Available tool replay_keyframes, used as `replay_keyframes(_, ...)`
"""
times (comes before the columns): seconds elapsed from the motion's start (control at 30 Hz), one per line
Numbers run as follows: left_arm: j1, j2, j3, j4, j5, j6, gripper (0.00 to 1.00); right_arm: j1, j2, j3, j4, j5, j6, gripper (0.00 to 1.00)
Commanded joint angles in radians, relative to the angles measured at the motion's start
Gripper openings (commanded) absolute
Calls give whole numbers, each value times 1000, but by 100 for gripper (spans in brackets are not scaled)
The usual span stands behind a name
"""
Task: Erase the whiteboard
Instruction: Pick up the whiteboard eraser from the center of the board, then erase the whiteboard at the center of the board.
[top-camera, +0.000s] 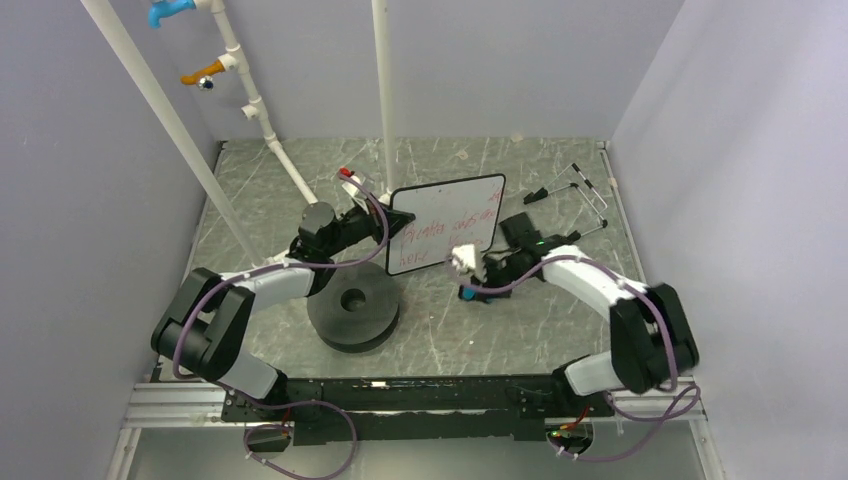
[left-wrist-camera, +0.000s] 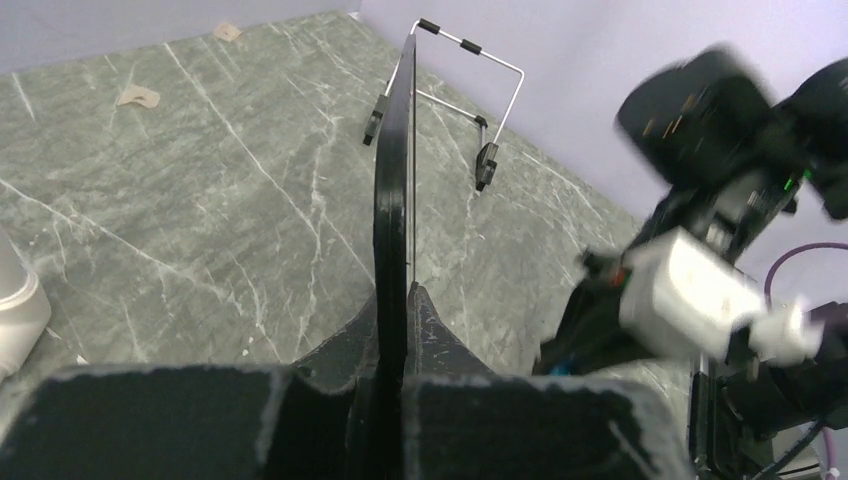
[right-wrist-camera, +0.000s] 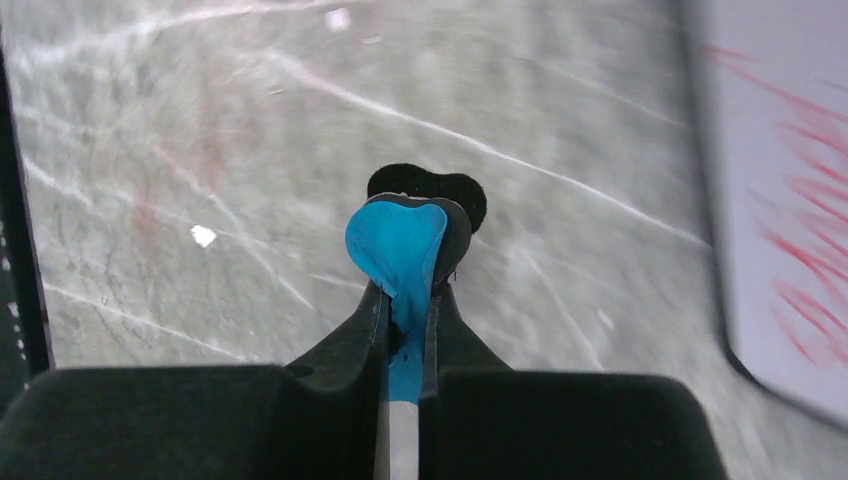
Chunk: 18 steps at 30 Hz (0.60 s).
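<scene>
The whiteboard (top-camera: 446, 222) is held upright above the table, with red handwriting on its face. My left gripper (top-camera: 385, 228) is shut on its left edge. In the left wrist view the board (left-wrist-camera: 393, 180) shows edge-on as a thin black strip between my shut left gripper (left-wrist-camera: 392, 310). My right gripper (top-camera: 474, 284) is just in front of the board's lower right part, shut on the blue-and-black eraser (top-camera: 470, 293). In the right wrist view the eraser (right-wrist-camera: 398, 245) sticks out of the shut right gripper (right-wrist-camera: 405, 300), and the board (right-wrist-camera: 790, 200) stands apart at the right.
A black disc (top-camera: 353, 305) sits on the table under my left arm. A wire stand (top-camera: 585, 195) lies at the back right and also shows in the left wrist view (left-wrist-camera: 480, 70). White pipes (top-camera: 382, 90) rise at the back. Grey walls enclose the table.
</scene>
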Motion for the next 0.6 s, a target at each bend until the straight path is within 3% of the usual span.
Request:
replay_keyframes(0.0, -5, -56, -8, 10, -16, -37, 0, -182, -189, 89, 46, -126, 290, 0)
replay_keyframes(0.13, -23, -56, 5, -21, -40, -61, 0, -337, -309, 49, 256, -26, 599, 0)
replay_keyframes(0.27, -44, -48, 33, -71, -78, -77, 0, -373, -271, 81, 414, 140, 821, 0)
replay_keyframes(0.57, -86, -54, 36, -108, -115, -75, 0, -363, -54, 226, 557, 219, 971, 0)
